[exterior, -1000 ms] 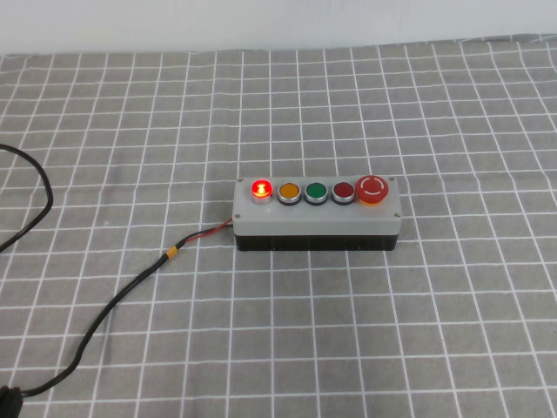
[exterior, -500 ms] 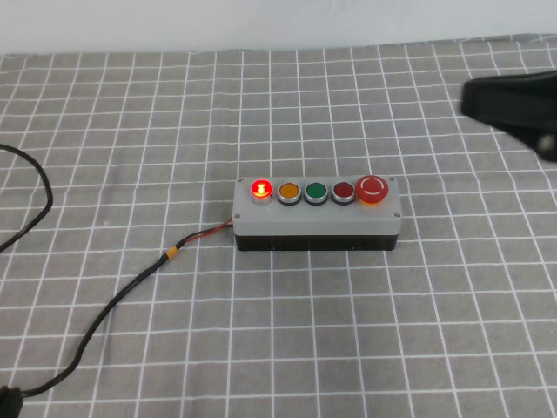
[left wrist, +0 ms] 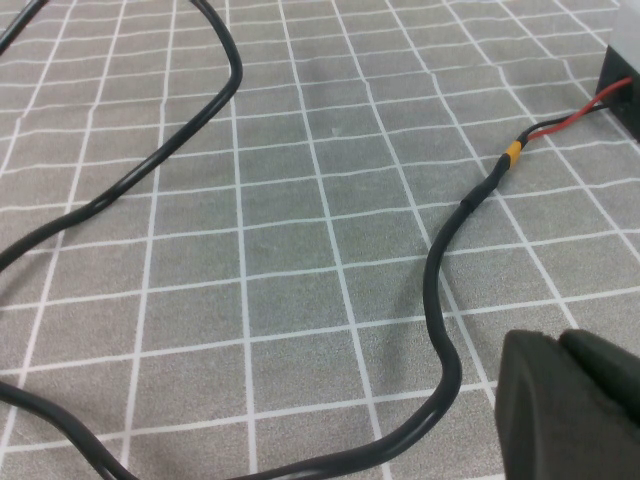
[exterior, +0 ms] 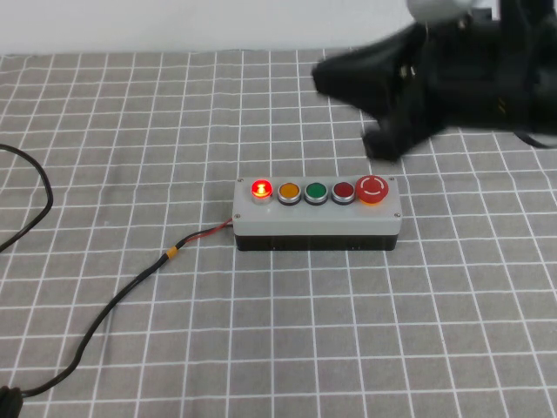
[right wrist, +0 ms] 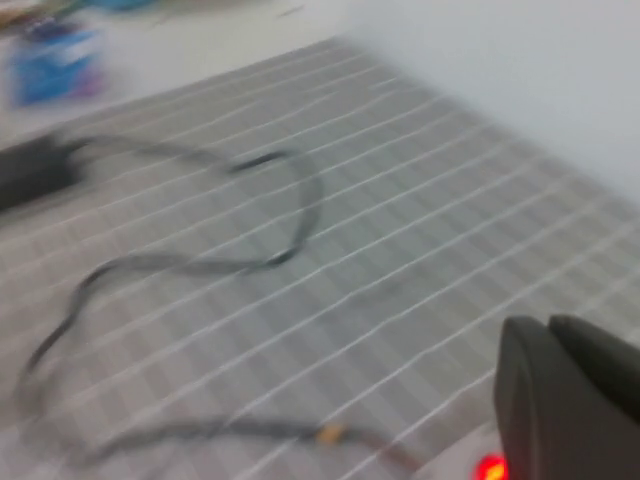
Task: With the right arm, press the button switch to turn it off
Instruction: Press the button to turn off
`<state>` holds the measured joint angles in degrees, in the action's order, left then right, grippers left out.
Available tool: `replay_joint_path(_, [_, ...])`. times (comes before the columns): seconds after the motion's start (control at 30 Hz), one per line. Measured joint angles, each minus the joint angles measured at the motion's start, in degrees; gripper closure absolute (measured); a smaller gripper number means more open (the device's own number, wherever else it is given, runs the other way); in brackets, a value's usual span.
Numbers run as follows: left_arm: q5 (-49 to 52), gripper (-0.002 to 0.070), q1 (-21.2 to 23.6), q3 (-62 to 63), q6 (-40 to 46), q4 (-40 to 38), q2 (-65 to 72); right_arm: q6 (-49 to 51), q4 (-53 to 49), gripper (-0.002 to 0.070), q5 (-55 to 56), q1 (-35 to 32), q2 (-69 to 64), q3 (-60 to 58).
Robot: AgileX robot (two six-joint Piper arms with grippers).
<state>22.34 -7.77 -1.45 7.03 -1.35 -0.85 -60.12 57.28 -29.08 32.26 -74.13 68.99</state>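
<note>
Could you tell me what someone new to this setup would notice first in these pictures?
The glowing button switch catches the eye first, lit bright red at the left end of the grey five-button box in the middle of the checked cloth. Next is the right arm, a blurred black bulk above the cloth behind the box's right end, its right end effector pointing leftward. The left end effector sits near the black cable.

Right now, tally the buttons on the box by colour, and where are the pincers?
Glowing red button switch: 1
Orange button: 1
Green button: 1
Dark red button: 1
Red mushroom stop button: 1
Total: 5
Right pincer is above the cloth, behind the grey box. Left pincer is near the black cable.
</note>
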Motion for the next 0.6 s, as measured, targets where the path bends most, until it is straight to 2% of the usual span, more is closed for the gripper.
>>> replay_joint_path(0.17, [0.00, 0.0678, 0.00, 0.00, 0.00, 0.00, 0.00, 0.00, 5.83, 0.0692, 9.55, 0.00, -4.26, 0.35])
replay_joint_path(0.43, [0.00, 0.0678, 0.00, 0.00, 0.00, 0.00, 0.00, -0.65, 10.87, 0.0692, 10.32, 0.00, -10.29, 0.48])
replay_joint_path(0.53, [0.00, 0.0678, 0.00, 0.00, 0.00, 0.00, 0.00, -3.78, 7.76, 0.0692, 5.04, 0.00, -13.47, 2.61])
replay_joint_path(0.6, [0.00, 0.0678, 0.00, 0.00, 0.00, 0.00, 0.00, -2.42, 1.64, 0.0692, 2.20, 1.22, -15.79, 5.18])
